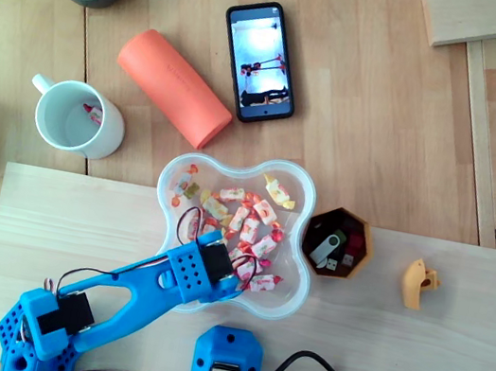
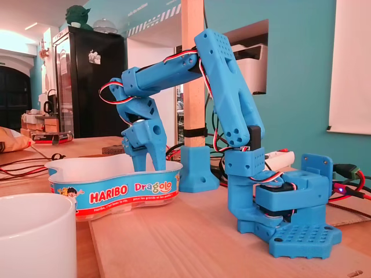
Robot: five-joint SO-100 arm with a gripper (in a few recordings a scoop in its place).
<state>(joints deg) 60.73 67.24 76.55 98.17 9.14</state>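
- One clear tub (image 2: pixel 116 188), lettered "HARIBO Dragolo", stands on the surface between one white mug (image 1: pixel 58 118) and one brown bowl (image 1: pixel 359 253).
- Jaws dip inside the tub among wrapped sweets (image 1: pixel 245 214), which are too crowded to count; they are partly open.
- The mug holds one sweet (image 1: pixel 93 113).
- One phone (image 1: pixel 260 61) and one orange roll (image 1: pixel 174 86) lie beyond.

Soft, even daylight fills the overhead view: the tabletop (image 1: pixel 376 170) is bright, and the orange roll (image 1: pixel 174 86) and white mug (image 1: pixel 108 134) throw only short, faint shadows. The clear candy tub (image 1: pixel 308 188) shows small glints along its rim. Everything there is sharp. The fixed view is dimmer and mixed: its upper left corner is blown out, the near mug (image 2: pixel 35 231) is a soft blur, the blue arm (image 2: pixel 226 87) is crisp, and the far room is slightly hazy.
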